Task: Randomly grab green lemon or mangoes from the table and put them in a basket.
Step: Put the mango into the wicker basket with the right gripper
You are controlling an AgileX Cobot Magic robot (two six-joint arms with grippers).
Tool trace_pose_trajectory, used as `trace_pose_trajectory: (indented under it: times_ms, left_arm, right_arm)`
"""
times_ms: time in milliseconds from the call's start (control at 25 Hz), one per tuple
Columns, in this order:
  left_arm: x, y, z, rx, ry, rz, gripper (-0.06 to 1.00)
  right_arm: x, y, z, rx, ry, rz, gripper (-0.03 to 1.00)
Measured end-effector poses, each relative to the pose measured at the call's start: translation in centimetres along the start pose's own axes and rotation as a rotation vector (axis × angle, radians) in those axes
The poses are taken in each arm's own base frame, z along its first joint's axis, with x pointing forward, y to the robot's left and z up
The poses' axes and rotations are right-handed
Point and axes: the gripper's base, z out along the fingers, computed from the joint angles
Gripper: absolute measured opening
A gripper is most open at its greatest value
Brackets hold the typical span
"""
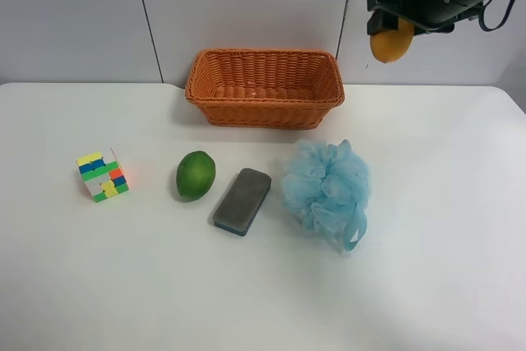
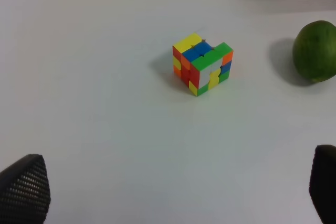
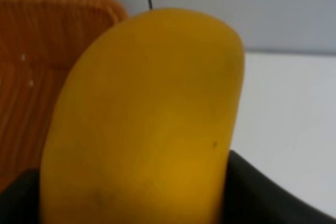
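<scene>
The smooth orange-yellow oval mango point(image 1: 391, 42) is off the white tabletop point(image 1: 427, 285), held in the air by the right arm's fingers point(image 3: 262, 198), whose dark pads clench it low on both sides in the right wrist view. From the high camera it hangs beyond the far edge line, toward the far right corner and just to the side of the rectangular orange-brown woven wicker basket point(image 1: 263, 111), which sits at the middle of the far edge with nothing visible inside. The step in hand appears to be the carry and drop. To do it well, the right arm should probably travel sideways along the far edge until the mango is over the basket's middle rather than its flared end wall, keeping enough height that the fruit does not clip the rim. The skin looks smooth and much of the fruit sticks out past the pads, so an even, unhurried move would guard against it slipping or swinging. Lowering it into the basket before letting go should keep it from bouncing out or tipping the light wicker. The left arm's fingers point(image 2: 23, 187) are spread wide apart with nothing between them, above the tabletop near the multicoloured puzzle cube point(image 1: 102, 175). The glossy green lemon point(image 1: 196, 174) lies on the tabletop near its centre, beside a grey rectangular sponge block point(image 1: 242, 200).
</scene>
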Motion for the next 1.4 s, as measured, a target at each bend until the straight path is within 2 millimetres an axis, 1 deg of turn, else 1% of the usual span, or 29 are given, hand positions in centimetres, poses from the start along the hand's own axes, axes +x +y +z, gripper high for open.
trace_pose_trajectory:
  times_ms: [120,200,280,320,440,560,680,800,920,1280,1320,1360,1400]
  left_arm:
    - [0.0,0.0,0.0,0.0,0.0,0.0,0.99]
    - [0.0,0.0,0.0,0.0,0.0,0.0,0.99]
    - [0.0,0.0,0.0,0.0,0.0,0.0,0.99]
    - [0.0,0.0,0.0,0.0,0.0,0.0,0.99]
    - [0.0,0.0,0.0,0.0,0.0,0.0,0.99]
    - [0.0,0.0,0.0,0.0,0.0,0.0,0.99]
    - [0.0,0.0,0.0,0.0,0.0,0.0,0.99]
    - [0.0,0.0,0.0,0.0,0.0,0.0,0.99]
    - [0.0,0.0,0.0,0.0,0.0,0.0,0.99]
    - [0.0,0.0,0.0,0.0,0.0,0.0,0.99]
    - [0.0,0.0,0.0,0.0,0.0,0.0,0.99]
    - [0.0,0.0,0.0,0.0,0.0,0.0,0.99]
    - [0.0,0.0,0.0,0.0,0.0,0.0,0.99]
  right_arm:
    - [-0.7,-0.2,3.0,-0.007,-0.005,0.029,0.64]
    - [-0.4,-0.1,5.4,-0.02,0.02,0.059,0.64]
    - [-0.1,0.7,7.3,-0.047,0.036,0.067,0.64]
    - [0.1,1.4,8.3,-0.061,0.047,0.056,0.63]
    - [0.9,4.5,10.5,-0.119,0.063,-0.002,0.63]
    - [1.7,7.9,12.0,-0.176,0.072,-0.038,0.63]
    - [2.8,9.8,13.1,-0.201,0.079,-0.057,0.63]
    - [4.2,10.7,14.2,-0.208,0.112,-0.071,0.63]
    - [4.8,10.7,14.8,-0.206,0.124,-0.072,0.63]
    - [4.6,10.6,14.9,-0.195,0.105,-0.096,0.63]
    - [4.5,10.6,14.9,-0.192,0.093,-0.099,0.64]
    - [4.4,10.6,15.0,-0.188,0.077,-0.101,0.68]
    - [4.2,10.6,15.0,-0.186,0.062,-0.1,0.74]
